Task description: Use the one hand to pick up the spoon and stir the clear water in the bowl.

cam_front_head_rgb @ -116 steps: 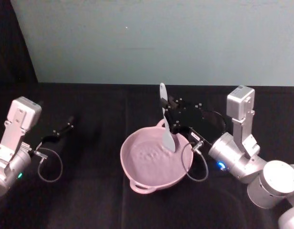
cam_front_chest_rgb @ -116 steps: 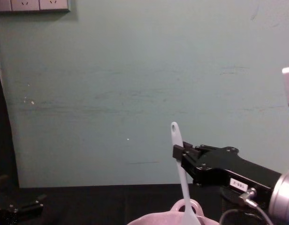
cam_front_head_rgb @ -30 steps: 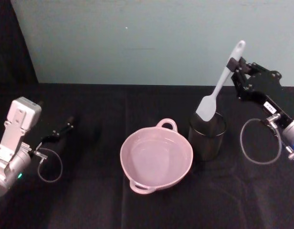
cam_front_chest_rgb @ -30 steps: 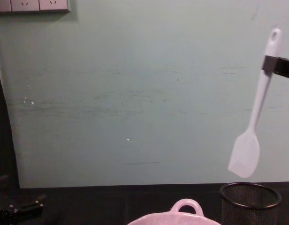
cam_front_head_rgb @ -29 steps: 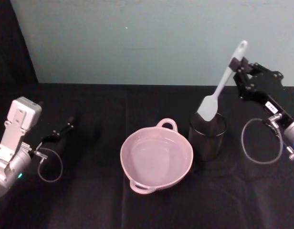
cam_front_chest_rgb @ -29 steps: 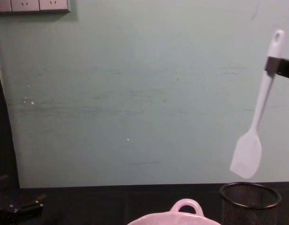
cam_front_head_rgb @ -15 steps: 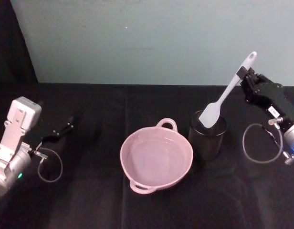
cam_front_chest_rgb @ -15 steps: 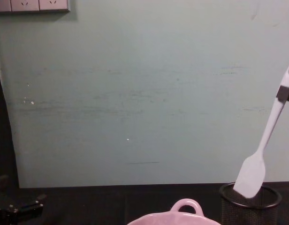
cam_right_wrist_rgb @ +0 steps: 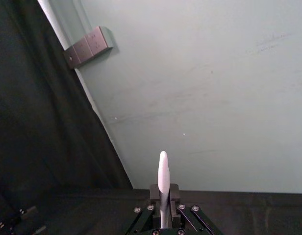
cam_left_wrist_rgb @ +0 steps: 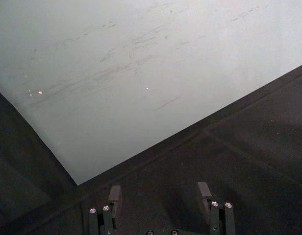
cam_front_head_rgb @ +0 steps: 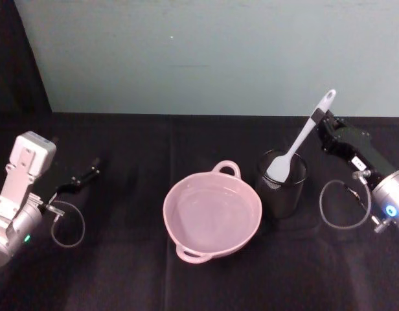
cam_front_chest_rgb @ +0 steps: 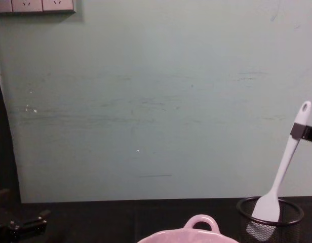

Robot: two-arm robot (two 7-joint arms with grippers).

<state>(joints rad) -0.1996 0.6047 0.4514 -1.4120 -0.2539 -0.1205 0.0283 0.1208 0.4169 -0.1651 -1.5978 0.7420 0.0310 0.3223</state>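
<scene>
Right gripper (cam_front_head_rgb: 318, 116) clamps slim white spoon (cam_front_head_rgb: 296, 143), head in mesh cup (cam_front_head_rgb: 282, 183).

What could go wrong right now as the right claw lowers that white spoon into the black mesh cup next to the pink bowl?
The right claw grips the spoon near its handle end, tilted, with the head already inside the black mesh cup. If it lets go at this slant, the long handle might lever the light cup over. The cup stands close beside the bowl, so a tip could knock the bowl's rim or spill its contents. The left claw sits parked far away.
</scene>
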